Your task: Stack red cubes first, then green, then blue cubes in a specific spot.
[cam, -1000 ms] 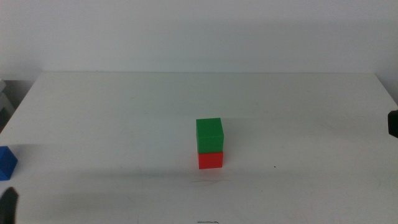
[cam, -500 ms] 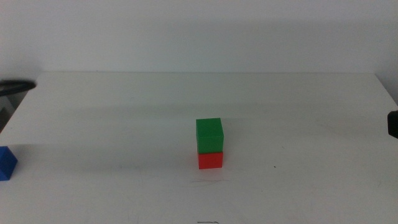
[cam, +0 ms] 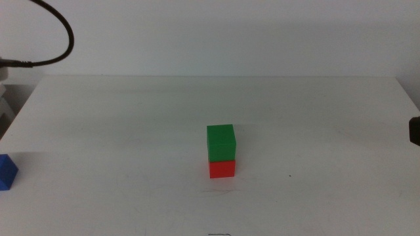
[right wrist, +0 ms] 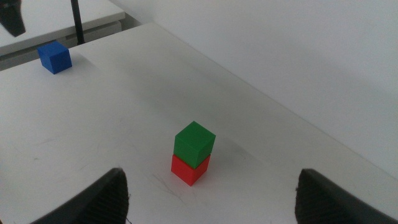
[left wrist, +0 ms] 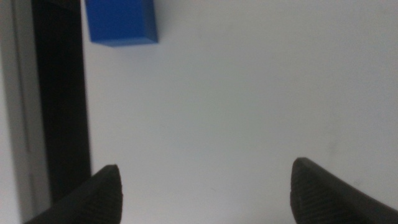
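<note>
In the middle view, a small matte green cube (cam: pixel 221 141) sits squarely on a small matte red cube (cam: pixel 222 168) a little right of the frame's centre, on a bare patch of the plain white tabletop (cam: pixel 315 124) that serves as the stacking spot. A small deep-blue matte cube (cam: pixel 7 172) lies at the far left edge of the frame, near the table's left border and well apart from the pair. So the red and green steps look done and the blue pick-up is in hand. A black cable (cam: pixel 56 39) loops in the upper left corner, and wide open white surface lies between blue cube and stack. In the left wrist view, the left gripper (left wrist: pixel 205 190) hangs over the table with its dark jaws spread wide and nothing between them; the blue cube (left wrist: pixel 120 22) shows in the upper left of the frame, just beside a dark strip (left wrist: pixel 59 93) along the table's edge, so the next move calls for advancing over it and closing squarely, with little room on that edge side. In the right wrist view, the right gripper (right wrist: pixel 211 196) waits with its jaws parted and empty, the two-cube stack at frame centre and the blue cube (right wrist: pixel 55 56) in the upper left.
</note>
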Tool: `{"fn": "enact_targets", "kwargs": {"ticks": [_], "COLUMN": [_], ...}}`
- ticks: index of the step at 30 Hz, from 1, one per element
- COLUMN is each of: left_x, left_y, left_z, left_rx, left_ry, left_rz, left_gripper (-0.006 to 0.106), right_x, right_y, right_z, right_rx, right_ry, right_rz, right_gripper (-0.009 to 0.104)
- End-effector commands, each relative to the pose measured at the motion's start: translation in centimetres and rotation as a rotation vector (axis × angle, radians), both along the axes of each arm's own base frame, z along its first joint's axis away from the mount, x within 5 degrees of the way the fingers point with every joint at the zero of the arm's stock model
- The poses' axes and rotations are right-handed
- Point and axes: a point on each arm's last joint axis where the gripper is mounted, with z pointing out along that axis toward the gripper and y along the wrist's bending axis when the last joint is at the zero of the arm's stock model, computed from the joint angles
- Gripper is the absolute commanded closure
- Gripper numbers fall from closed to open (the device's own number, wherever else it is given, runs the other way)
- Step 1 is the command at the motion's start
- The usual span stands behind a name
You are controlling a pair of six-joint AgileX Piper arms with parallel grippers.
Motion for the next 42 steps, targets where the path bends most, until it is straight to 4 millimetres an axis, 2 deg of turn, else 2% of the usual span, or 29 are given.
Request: {"fn": "enact_targets", "kwargs": {"ticks": [1, 9, 17, 32, 42], "left_x": [1.0, 4.6, 8.1, 10.9, 11.7], "left_y": [1.1, 5.2, 6.9, 8.1, 9.0], "left_z": [1.0, -0.3, -3.9, -8.4, -10.8], "left_rx": [0.018, 0.009, -0.020, -0.018, -0.035], "left_ry": [-0.007, 0.047, 0.114, 0.141, 0.165], "left_rz": [-0.019, 0.011, 0.008, 0.003, -0.002], "left_gripper": [0.010, 0.010, 0.010, 0.010, 0.010], "right_x": [0.1, 0.1, 0.1, 0.1, 0.1], "right_y": [-0.1, -0.1, -0.1, -0.1, -0.1], "right_z": [1.2, 1.2, 1.2, 1.2, 1.2], "right_rx": [0.052, 0.052, 0.052, 0.052, 0.052], "right_ry": [-0.067, -0.067, -0.067, -0.067, -0.067], "right_rz": [-0.018, -0.018, -0.018, -0.018, -0.018], "right_gripper": [0.001, 0.001, 0.001, 0.001, 0.001]}}
